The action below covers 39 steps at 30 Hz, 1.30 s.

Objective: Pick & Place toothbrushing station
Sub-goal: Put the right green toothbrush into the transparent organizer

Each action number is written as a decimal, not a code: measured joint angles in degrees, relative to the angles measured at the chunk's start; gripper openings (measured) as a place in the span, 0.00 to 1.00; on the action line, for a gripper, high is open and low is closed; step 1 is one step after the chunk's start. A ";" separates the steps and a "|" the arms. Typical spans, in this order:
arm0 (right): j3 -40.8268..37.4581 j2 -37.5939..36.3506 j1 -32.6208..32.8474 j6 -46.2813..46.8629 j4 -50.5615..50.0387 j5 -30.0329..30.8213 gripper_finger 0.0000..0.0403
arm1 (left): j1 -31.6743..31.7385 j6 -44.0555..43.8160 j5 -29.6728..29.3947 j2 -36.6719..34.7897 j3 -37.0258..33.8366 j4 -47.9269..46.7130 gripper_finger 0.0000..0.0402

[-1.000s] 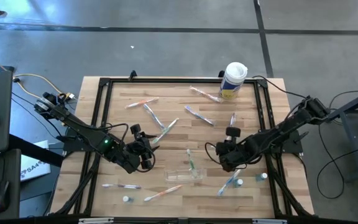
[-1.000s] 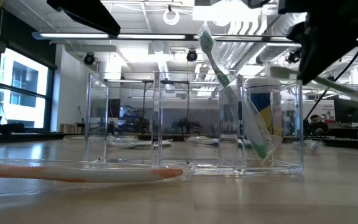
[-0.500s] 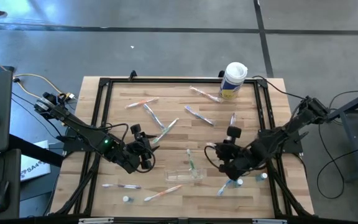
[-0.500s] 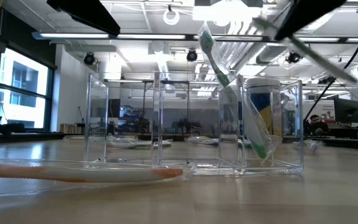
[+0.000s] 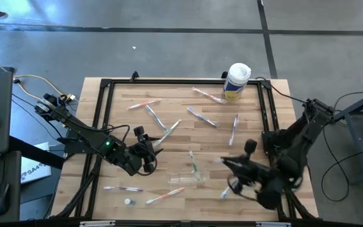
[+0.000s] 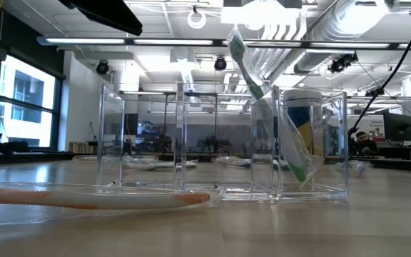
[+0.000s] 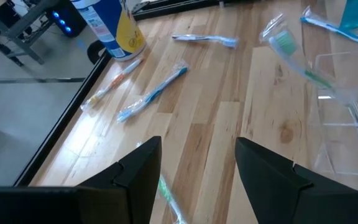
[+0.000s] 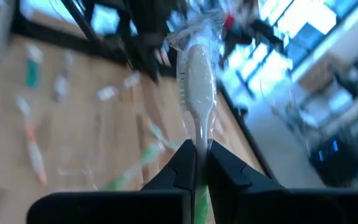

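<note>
The toothbrushing station is a clear plastic holder (image 5: 186, 176) standing on the table near its front edge. A green toothbrush (image 6: 262, 100) leans in one of its compartments (image 6: 298, 143). My left gripper (image 5: 151, 151) hovers open just left of the holder (image 7: 347, 118), with nothing between its fingers (image 7: 138, 171). My right gripper (image 5: 230, 165) is raised above the table right of the holder and is shut on a wrapped toothbrush (image 8: 194, 74) with a white head. My right gripper pinches the wrapped toothbrush by its handle (image 8: 197, 144), just below the head, between the two fingers (image 8: 180, 163). The brush runs along the fingers, and its head sticks out beyond their tips. It is lifted clear of the table.
Several wrapped toothbrushes lie scattered on the wood, such as an orange one (image 5: 144, 104), a blue one (image 5: 201, 117) and one near the front (image 5: 123, 188). A small tube (image 5: 128, 202) lies at the front left. A white canister (image 5: 237, 80) stands at the far edge. A black frame (image 5: 99, 113) borders the table.
My right gripper has risen and swung toward the table's near right corner, turning as it went. It has stayed shut on the wrapped toothbrush and carried it up out of the low view. My left arm has kept still.
</note>
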 joint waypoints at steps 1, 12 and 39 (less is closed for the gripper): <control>0.02 0.00 1.33 -2.41 2.48 1.01 0.03 | 0.01 0.00 0.40 -0.01 0.00 0.03 0.50; 0.02 -0.02 7.36 -7.44 7.02 11.74 0.03 | -0.01 12.30 4.87 0.00 0.00 12.15 0.50; 0.02 1.55 -13.19 -46.20 53.00 -46.67 0.03 | 0.02 37.27 25.91 -0.02 0.00 46.51 0.51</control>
